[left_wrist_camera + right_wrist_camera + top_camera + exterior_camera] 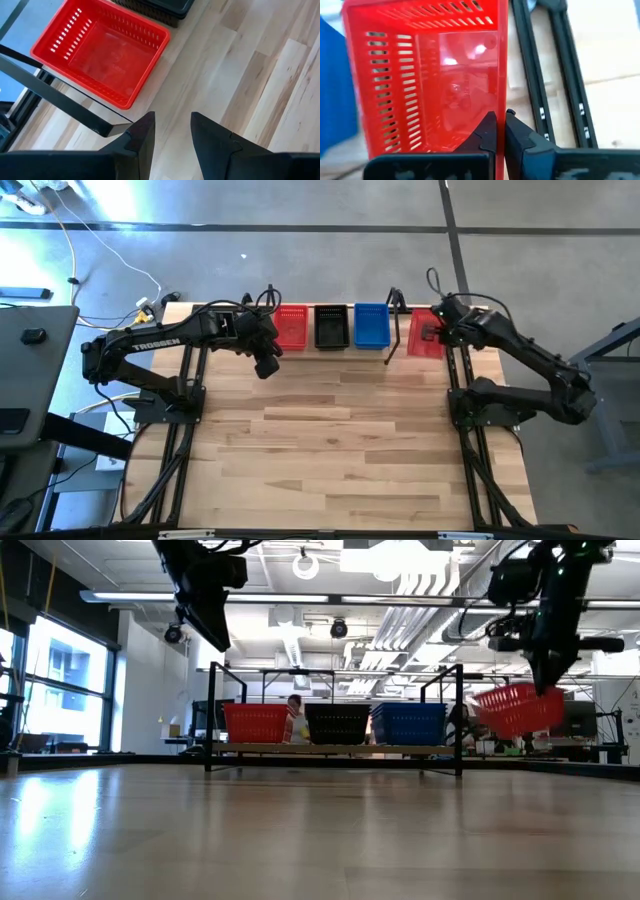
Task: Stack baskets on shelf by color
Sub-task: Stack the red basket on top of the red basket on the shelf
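Baskets first: a red basket (518,708) hangs tilted in the air off the right end of the shelf (335,748), pinched by its rim wall in my right gripper (500,131), whose fingers are pressed together on the thin plastic. On the shelf stand a red stack (291,326) at the left, a black stack (331,326) in the middle and a blue stack (371,324) at the right.

I judge the held basket to be light and fairly stiff, though the perforated wall will likely flex a little and the smooth plastic may slip, which would explain the tilt. Taking it by the rim near a corner seems right, as I have it.

My left gripper (172,131) hovers near the left end of the shelf, above the tabletop (340,440) just in front of the red stack, with fingers spread and nothing between them.

The low view shows what the high view cannot: that the held basket is off the table and slanted. The high view in turn shows the order of colours and that this red basket is at the far opposite end from the red stack.
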